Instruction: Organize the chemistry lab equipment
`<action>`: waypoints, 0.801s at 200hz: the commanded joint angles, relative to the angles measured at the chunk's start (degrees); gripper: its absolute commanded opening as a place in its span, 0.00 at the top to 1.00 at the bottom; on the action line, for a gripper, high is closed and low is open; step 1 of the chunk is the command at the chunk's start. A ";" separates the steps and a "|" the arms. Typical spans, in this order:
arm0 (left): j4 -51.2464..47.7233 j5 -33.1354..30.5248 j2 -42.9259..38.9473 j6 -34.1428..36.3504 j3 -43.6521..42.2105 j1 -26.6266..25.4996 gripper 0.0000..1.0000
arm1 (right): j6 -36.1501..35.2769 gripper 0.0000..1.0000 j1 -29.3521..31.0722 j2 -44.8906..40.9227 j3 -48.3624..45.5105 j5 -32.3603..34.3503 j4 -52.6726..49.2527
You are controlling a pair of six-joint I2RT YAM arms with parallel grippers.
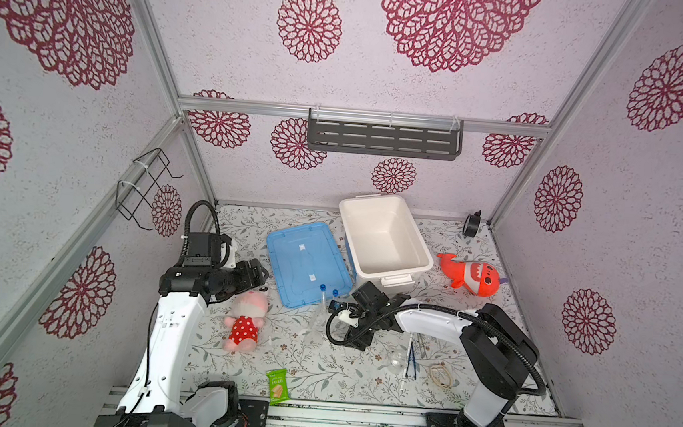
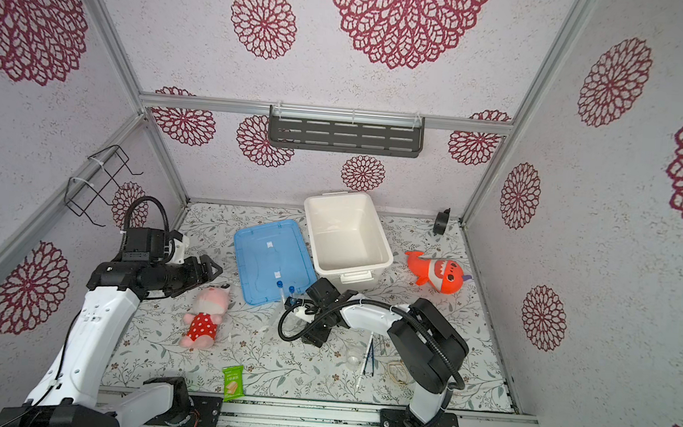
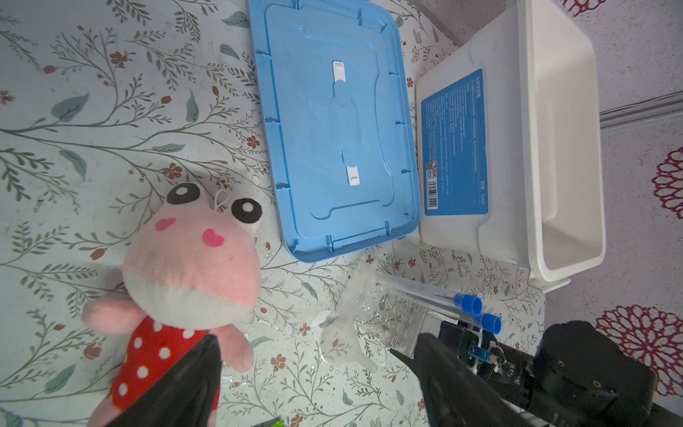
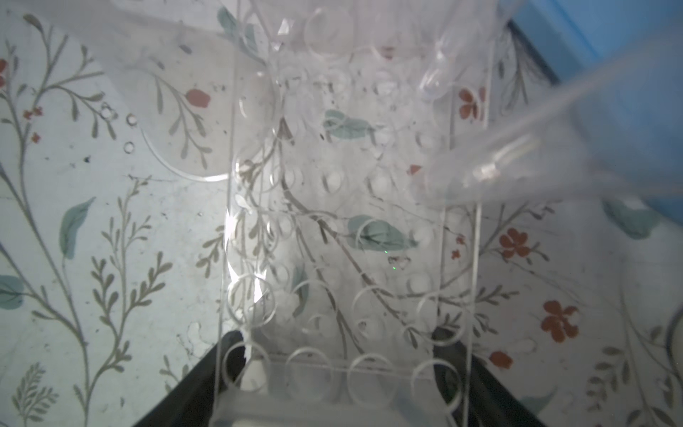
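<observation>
At the front edge of the table [image 1: 319,371] lay a green snack packet [image 1: 277,386]. A little further in, on the right, dark blue tweezers [image 1: 412,360] and a thin clear rod [image 1: 406,365] lay side by side next to a small clear flask [image 1: 397,363], with a pink plush toy [image 1: 245,319] on its back over to the left. Past those, a clear rack [image 3: 391,314] carried two clear tubes with blue caps [image 3: 425,292], both leaning with their caps toward the blue lid [image 1: 307,257]; a clear funnel [image 3: 340,347] lay just beside the rack. The right pincer [image 4: 336,332] stood with a finger on either side of that rack, though whether it squeezed I could not tell. The left pincer [image 3: 318,340] hung spread wide near the pink toy's head, holding nothing. Beyond, the blue lid lay flat just beside the open white tub [image 1: 388,239], whose bare floor showed, and an orange plush toy [image 1: 470,277] lay to its right.
</observation>
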 commanded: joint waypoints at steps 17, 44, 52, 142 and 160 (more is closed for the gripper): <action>-0.45 -0.67 -1.98 0.93 0.24 0.57 0.15 | -1.54 0.28 2.60 1.12 2.87 -1.69 0.79; 0.21 -1.02 -2.26 0.38 -0.89 0.57 0.15 | -1.89 0.28 4.19 2.71 4.48 -1.86 1.13; 0.44 -0.88 -2.11 0.19 -1.08 0.59 0.15 | -1.85 0.28 4.58 3.11 4.98 -1.88 1.28; 0.99 -0.55 -2.39 -0.80 -1.66 0.67 0.15 | -2.08 0.25 6.31 4.09 6.56 -1.56 0.38; 0.92 -0.74 -2.54 -0.81 -1.79 0.68 0.15 | -2.37 0.23 6.28 4.01 6.77 -1.84 -0.56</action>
